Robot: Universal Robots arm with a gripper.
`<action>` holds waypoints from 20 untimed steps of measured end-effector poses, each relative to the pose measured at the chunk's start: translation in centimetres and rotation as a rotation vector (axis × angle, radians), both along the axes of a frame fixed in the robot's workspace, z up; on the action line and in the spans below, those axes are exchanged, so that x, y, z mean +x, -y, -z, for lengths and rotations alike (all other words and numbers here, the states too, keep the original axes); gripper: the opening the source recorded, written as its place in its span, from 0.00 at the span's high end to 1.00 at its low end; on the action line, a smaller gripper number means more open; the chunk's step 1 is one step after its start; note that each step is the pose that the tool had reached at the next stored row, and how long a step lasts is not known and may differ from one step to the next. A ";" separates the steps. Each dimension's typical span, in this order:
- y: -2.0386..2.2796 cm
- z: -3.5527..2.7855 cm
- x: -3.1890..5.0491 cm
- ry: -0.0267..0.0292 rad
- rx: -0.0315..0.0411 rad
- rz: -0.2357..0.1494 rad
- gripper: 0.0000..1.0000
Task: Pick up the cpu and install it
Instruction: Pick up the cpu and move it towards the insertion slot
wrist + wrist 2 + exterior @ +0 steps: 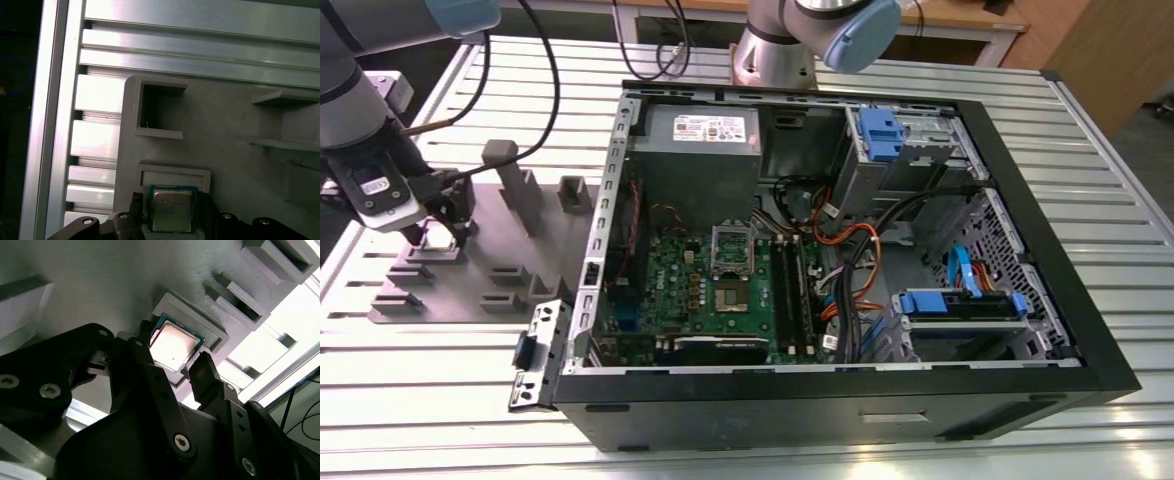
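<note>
A robot arm (pixel 360 110) reaches down at the exterior view's left, its end effector (pixel 440 232) lowered onto a grey moulded plate (pixel 494 262) that lies on a slatted aluminium surface (pixel 1121 200). The plate carries upright blocks and shallow recesses, and sits just beside an open black computer case (pixel 854 405) that takes up the middle of the surface.

In both wrist views the cpu (pixel 172 345) (pixel 171 210), a small square chip with a silver-grey metal top and a green edge, lies flat in a raised, framed recess near one corner of the plate (pixel 230 165). The end effector (pixel 174 349) (pixel 170 206) stands open around it, one black finger (pixel 142 340) on one side of the chip and the other finger (pixel 205 367) on the opposite side, both close to its edges. The chip is seated in its recess and not lifted. One finger stands clear of it by a small gap; whether the other touches its side cannot be told.

Inside the case, a large green circuit board (pixel 680 290) lies on the floor of the housing toward the exterior view's left, with a grey power supply box (pixel 700 135) beyond it. Blue drive brackets (pixel 881 128) sit at the far side, and bundles of orange and black cables (pixel 854 250) run across the middle. The case is well apart from the chip, with the case's side wall between them.
</note>
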State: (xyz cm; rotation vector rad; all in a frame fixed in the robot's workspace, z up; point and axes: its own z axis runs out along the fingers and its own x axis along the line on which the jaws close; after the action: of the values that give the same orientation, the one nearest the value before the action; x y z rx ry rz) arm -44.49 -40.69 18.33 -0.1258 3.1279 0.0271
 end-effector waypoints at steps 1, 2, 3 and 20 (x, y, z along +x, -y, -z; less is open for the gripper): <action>0.00 0.00 0.00 0.0000 -0.0004 0.000 0.44; 0.00 0.00 0.01 0.0001 -0.0011 0.000 0.44; 0.00 0.00 0.01 0.0001 -0.0019 0.000 0.51; 0.00 -0.34 0.09 0.0001 -0.0033 0.000 0.53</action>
State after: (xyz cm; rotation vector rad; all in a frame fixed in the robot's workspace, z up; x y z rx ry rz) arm -44.40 -40.69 18.67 -0.1259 3.1280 0.0218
